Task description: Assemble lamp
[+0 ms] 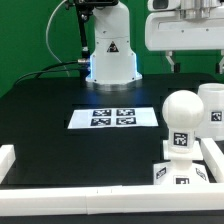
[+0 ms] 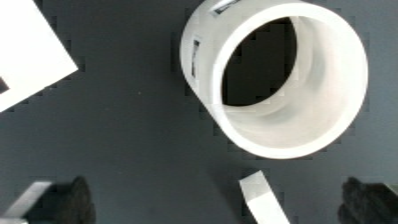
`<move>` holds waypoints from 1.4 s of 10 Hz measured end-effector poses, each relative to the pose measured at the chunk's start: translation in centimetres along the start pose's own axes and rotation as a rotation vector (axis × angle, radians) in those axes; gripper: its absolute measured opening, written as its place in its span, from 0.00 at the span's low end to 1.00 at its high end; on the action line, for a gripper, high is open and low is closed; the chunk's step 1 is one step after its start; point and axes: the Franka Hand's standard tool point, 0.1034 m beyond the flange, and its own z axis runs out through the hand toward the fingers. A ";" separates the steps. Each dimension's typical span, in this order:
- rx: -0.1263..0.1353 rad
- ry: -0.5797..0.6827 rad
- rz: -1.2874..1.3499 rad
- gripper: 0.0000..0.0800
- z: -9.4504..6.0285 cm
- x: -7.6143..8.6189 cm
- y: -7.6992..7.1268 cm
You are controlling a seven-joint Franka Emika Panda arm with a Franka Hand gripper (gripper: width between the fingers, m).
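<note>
One base (image 1: 176, 177), one bulb (image 1: 183, 118), one shade (image 2: 276, 78); hand (image 2: 210, 200) spread, empty.

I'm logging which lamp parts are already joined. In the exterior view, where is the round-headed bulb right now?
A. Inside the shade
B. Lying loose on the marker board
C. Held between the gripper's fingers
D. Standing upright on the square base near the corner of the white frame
D: the bulb stands upright on the base by the frame corner, apart from the marker board, with the gripper up above.
</note>
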 end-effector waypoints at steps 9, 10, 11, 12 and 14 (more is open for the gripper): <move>-0.016 0.031 -0.031 0.74 5.0 -2.0 1.9; -0.016 0.031 -0.030 0.74 5.0 -2.0 1.9; -0.016 0.031 -0.030 0.50 5.0 -2.0 1.9; -0.016 0.031 -0.030 0.50 5.0 -2.0 1.9; -0.016 0.031 -0.029 0.27 5.0 -2.0 1.9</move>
